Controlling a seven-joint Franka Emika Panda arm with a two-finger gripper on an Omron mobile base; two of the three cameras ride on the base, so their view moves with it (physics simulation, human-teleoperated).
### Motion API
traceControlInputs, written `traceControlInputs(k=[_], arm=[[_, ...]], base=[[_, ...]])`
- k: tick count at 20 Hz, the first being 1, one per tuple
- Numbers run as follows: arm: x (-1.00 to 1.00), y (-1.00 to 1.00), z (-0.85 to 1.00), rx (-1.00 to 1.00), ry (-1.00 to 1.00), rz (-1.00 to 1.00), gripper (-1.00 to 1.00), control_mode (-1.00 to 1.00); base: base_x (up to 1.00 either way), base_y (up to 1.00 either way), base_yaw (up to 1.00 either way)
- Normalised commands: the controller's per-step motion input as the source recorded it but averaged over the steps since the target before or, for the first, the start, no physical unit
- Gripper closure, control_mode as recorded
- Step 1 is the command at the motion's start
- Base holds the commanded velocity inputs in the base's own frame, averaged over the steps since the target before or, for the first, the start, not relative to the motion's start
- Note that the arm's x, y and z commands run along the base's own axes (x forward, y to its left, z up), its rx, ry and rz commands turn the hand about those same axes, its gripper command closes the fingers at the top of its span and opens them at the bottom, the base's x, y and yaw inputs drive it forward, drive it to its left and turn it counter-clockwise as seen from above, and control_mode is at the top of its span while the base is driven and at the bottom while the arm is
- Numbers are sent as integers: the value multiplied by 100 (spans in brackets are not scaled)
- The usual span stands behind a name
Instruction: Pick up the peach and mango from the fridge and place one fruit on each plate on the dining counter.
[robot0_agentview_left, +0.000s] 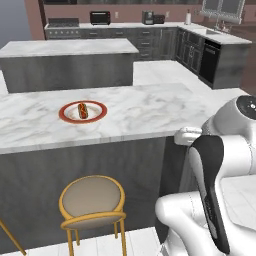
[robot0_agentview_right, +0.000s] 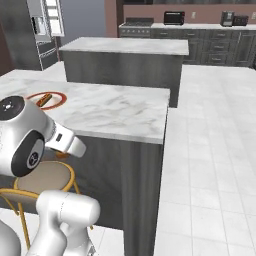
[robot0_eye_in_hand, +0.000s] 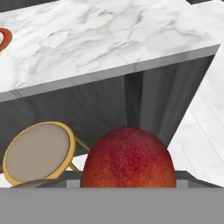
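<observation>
mango (robot0_eye_in_hand: 129, 158) gripped in the hand (robot0_eye_in_hand: 129, 181) before the marble dining counter (robot0_agentview_left: 145, 107), red-rimmed plate (robot0_agentview_left: 83, 111) on top.

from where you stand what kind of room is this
A rendered home kitchen, most likely: a marble dining counter with a stool, dark cabinets along the back wall, and a fridge.

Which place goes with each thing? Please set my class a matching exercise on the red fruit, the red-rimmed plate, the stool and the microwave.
Things:
1 red fruit
2 red-rimmed plate
3 stool
4 microwave

Places:
a on the far worktop by the wall
b held in the air
c on the marble counter
d on the floor before that counter

Pairs: 1-b, 2-c, 3-d, 4-a
</observation>
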Motion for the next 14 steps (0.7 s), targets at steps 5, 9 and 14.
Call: traceControlInputs(k=[5, 9, 14], arm=[[-28, 1, 54, 0, -16, 34, 100, -100], [6, 19, 50, 0, -10, 38, 100, -100], [27, 67, 64, 0, -2, 25, 100, -100]], base=[[0, 0, 0], [0, 0, 0], [0, 0, 0]])
